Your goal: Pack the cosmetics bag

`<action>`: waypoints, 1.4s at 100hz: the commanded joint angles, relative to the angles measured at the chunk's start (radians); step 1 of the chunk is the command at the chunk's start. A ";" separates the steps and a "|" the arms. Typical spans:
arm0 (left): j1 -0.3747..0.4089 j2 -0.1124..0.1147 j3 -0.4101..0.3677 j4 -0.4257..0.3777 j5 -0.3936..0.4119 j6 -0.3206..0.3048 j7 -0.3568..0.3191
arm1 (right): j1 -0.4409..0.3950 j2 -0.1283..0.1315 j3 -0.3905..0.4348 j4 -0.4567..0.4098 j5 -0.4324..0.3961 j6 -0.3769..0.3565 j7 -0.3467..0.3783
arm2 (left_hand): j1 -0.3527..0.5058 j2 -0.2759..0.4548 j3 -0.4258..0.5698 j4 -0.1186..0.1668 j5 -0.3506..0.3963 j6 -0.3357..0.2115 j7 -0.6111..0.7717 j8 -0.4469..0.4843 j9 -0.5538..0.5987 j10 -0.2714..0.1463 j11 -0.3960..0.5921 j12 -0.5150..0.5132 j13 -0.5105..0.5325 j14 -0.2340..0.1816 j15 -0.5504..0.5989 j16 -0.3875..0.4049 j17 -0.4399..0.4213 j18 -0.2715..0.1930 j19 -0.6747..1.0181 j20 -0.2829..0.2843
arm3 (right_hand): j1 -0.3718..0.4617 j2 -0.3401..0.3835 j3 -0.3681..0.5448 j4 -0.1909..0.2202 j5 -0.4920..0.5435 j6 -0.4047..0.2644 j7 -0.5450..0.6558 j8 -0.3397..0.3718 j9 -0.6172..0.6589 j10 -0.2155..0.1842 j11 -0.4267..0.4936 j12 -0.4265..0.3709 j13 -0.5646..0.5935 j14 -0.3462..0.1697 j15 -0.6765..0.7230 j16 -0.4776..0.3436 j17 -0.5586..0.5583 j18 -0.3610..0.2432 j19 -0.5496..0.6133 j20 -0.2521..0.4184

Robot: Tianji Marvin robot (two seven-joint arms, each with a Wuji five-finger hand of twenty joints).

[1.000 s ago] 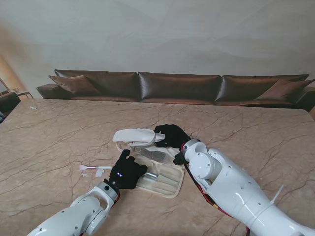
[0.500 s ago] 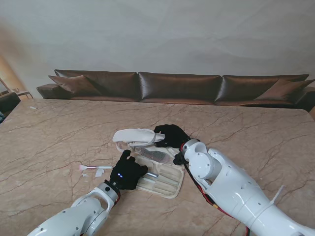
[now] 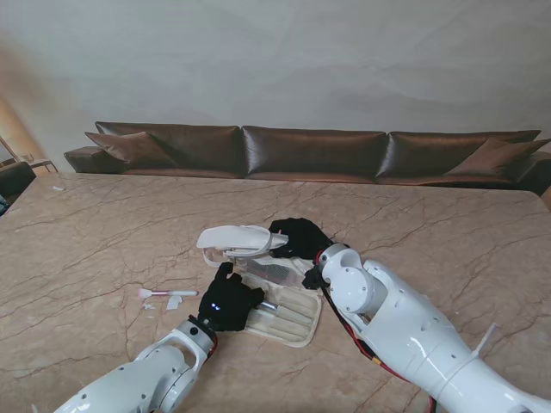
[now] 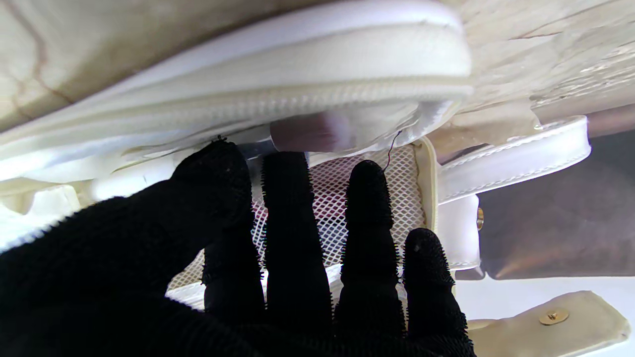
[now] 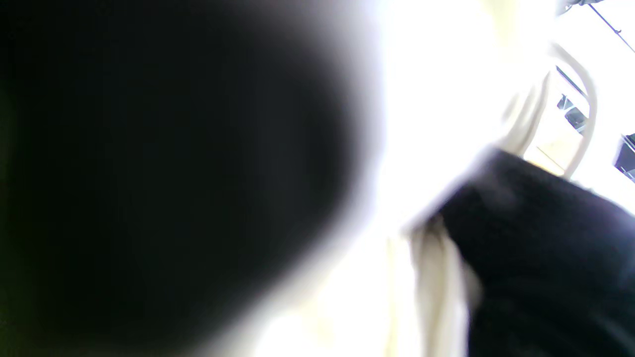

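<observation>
Marble table (image 3: 103,232) carries the cream cosmetics bag (image 3: 284,318), lying open just left of the right arm's elbow. Bag lid (image 3: 237,237) is raised; the right hand (image 3: 297,237) is clamped on its far-right end, holding it up. Left hand (image 3: 228,301) lies on the bag's near-left part, fingers (image 4: 292,223) spread across the mesh pocket (image 4: 402,198), gripping a silver-tipped tool. The tool's tip sits just right of the left hand. A pink-tipped brush (image 3: 164,293) lies on the table left of that hand.
</observation>
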 commanded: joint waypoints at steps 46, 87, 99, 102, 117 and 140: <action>-0.038 -0.059 0.101 0.031 -0.072 -0.045 0.078 | 0.001 -0.015 -0.015 0.011 0.017 0.009 0.006 | 0.035 -0.016 0.016 0.017 0.037 -0.055 0.067 -0.006 0.039 -0.017 0.020 0.003 0.015 0.019 0.025 0.024 -0.005 0.008 0.051 0.040 | 0.072 0.057 0.056 0.012 0.035 -0.135 0.086 -0.011 0.049 -0.034 0.020 -0.002 0.090 -0.046 0.068 0.011 0.045 -0.010 0.061 -0.001; -0.026 -0.049 0.068 0.033 -0.077 -0.145 0.090 | -0.004 -0.011 -0.006 0.008 0.015 0.018 0.014 | 0.007 0.017 -0.001 0.033 -0.023 0.137 -0.104 -0.410 -0.206 0.040 0.047 -0.413 -0.070 -0.013 -0.087 -0.074 -0.037 -0.016 0.003 0.014 | 0.073 0.056 0.055 0.012 0.035 -0.139 0.086 -0.011 0.049 -0.034 0.021 -0.001 0.090 -0.045 0.068 0.012 0.045 -0.010 0.061 -0.001; 0.013 -0.038 -0.005 -0.003 -0.084 -0.200 0.044 | -0.004 -0.011 -0.007 0.010 0.016 0.017 0.014 | -0.104 0.077 0.043 0.106 -0.018 0.206 -0.253 -0.474 -0.299 0.069 0.054 -0.575 -0.117 -0.010 -0.114 -0.091 -0.051 -0.022 -0.039 -0.005 | 0.075 0.056 0.055 0.012 0.036 -0.141 0.087 -0.011 0.049 -0.035 0.021 -0.001 0.089 -0.045 0.067 0.012 0.045 -0.010 0.061 -0.001; 0.022 -0.036 -0.023 -0.010 -0.088 -0.213 0.033 | -0.004 -0.011 -0.007 0.010 0.016 0.017 0.014 | -0.130 0.093 0.051 0.129 -0.017 0.215 -0.280 -0.477 -0.312 0.072 0.051 -0.583 -0.126 -0.011 -0.117 -0.092 -0.051 -0.021 -0.045 -0.007 | 0.075 0.056 0.056 0.012 0.037 -0.140 0.087 -0.010 0.050 -0.035 0.022 0.000 0.089 -0.046 0.068 0.012 0.045 -0.010 0.061 -0.001; 0.068 -0.028 -0.105 -0.046 -0.101 -0.260 -0.016 | -0.003 -0.012 -0.007 0.010 0.016 0.017 0.013 | -0.214 0.135 0.043 0.201 -0.026 0.243 -0.360 -0.477 -0.367 0.076 0.042 -0.598 -0.172 -0.007 -0.137 -0.104 -0.051 -0.015 -0.100 -0.025 | 0.075 0.056 0.056 0.012 0.034 -0.140 0.086 -0.011 0.049 -0.035 0.021 -0.001 0.089 -0.045 0.068 0.012 0.045 -0.009 0.061 -0.001; 0.181 -0.023 -0.284 -0.135 -0.117 -0.292 -0.071 | -0.008 -0.008 0.003 0.002 0.012 0.018 0.013 | -0.247 0.051 -0.004 0.173 -0.032 0.231 -0.371 -0.471 -0.381 0.067 0.053 -0.590 -0.199 0.003 -0.148 -0.115 -0.054 0.002 -0.111 -0.018 | 0.074 0.056 0.055 0.012 0.036 -0.140 0.087 -0.012 0.049 -0.034 0.021 -0.001 0.089 -0.045 0.068 0.012 0.046 -0.009 0.062 -0.001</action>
